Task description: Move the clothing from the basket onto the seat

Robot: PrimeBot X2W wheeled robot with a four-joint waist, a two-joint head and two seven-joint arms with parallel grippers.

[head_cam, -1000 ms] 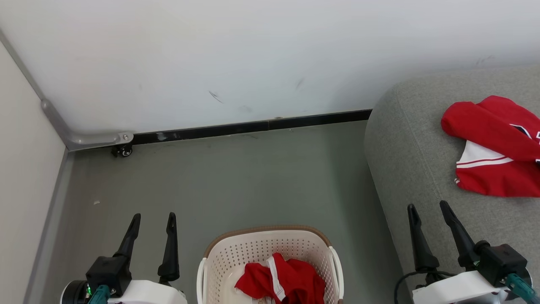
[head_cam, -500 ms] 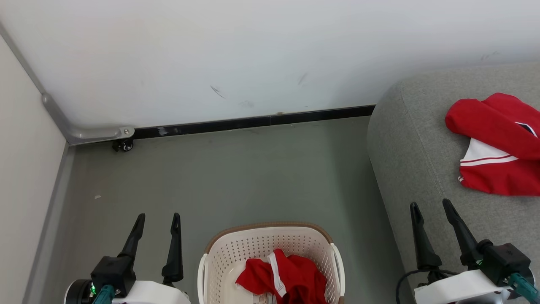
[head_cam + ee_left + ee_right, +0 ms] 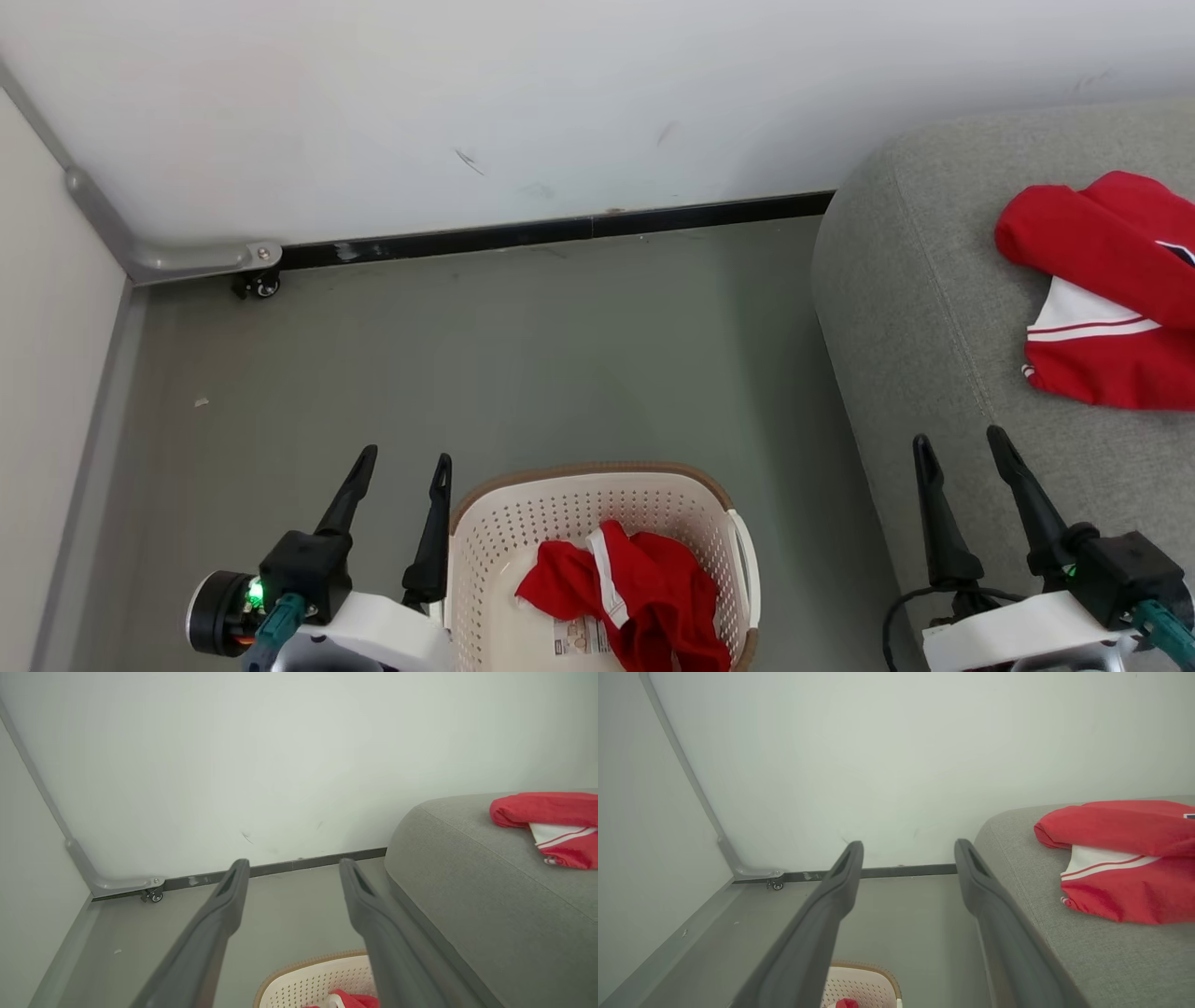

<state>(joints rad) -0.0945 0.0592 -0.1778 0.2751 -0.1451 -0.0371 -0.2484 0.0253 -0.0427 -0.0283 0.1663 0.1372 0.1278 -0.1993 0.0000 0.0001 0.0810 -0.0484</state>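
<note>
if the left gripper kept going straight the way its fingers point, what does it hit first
The left gripper would probably meet the white wall just above the black baseboard; depth is unclear, so maybe the floor first. The basket lies below that line, the seat to the right.

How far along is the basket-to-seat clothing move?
Done: one bright red garment with white trim lies on the grey woven-fabric seat. In hand: nothing; left gripper and right gripper are open, empty. Left: another red, white-striped garment sits in the cream perforated plastic basket.
</note>
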